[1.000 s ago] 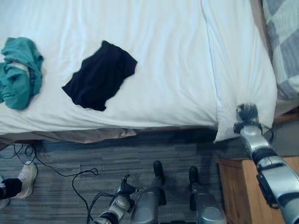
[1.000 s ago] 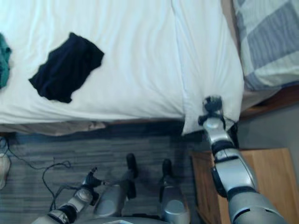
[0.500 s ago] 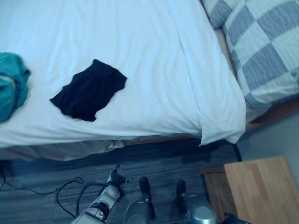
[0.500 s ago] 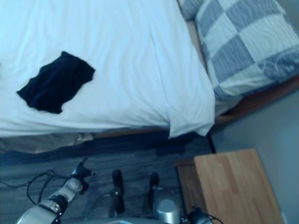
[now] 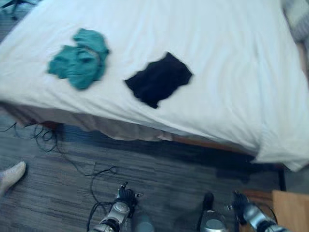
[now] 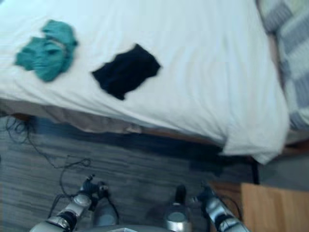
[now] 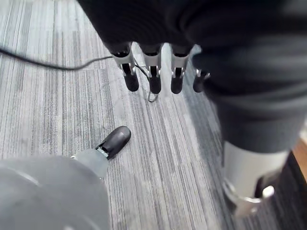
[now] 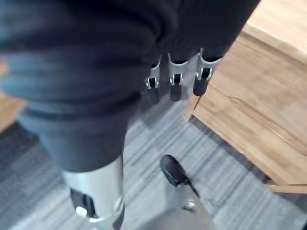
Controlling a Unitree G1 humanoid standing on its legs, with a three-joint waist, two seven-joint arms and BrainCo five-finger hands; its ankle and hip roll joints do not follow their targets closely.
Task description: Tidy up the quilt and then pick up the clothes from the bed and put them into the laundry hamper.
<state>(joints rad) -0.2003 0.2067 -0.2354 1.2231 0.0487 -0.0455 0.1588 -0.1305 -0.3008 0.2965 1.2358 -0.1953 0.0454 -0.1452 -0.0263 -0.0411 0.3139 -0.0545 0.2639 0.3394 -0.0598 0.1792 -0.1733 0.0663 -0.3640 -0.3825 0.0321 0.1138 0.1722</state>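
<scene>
Relaxed, empty fingers point(image 7: 152, 76) hang from the left hand point(image 5: 124, 197) and right hand point(image 6: 206, 197), both low above the grey floor point(image 5: 159, 179). On the bed, a teal garment point(image 5: 79, 59) and a black garment point(image 5: 159, 78) lie apart on the smooth white quilt point(image 5: 227, 72). A wooden nightstand point(image 6: 273, 208) stands just beside the right hand.

Bed point(image 5: 227, 111) covered by a smooth white quilt point(image 5: 231, 58). On the quilt lie a crumpled teal garment point(image 5: 79, 60) toward the left and a flat black garment point(image 5: 159, 79) near the middle, apart from each other. Grey striped floor point(image 5: 169, 183) below.
</scene>
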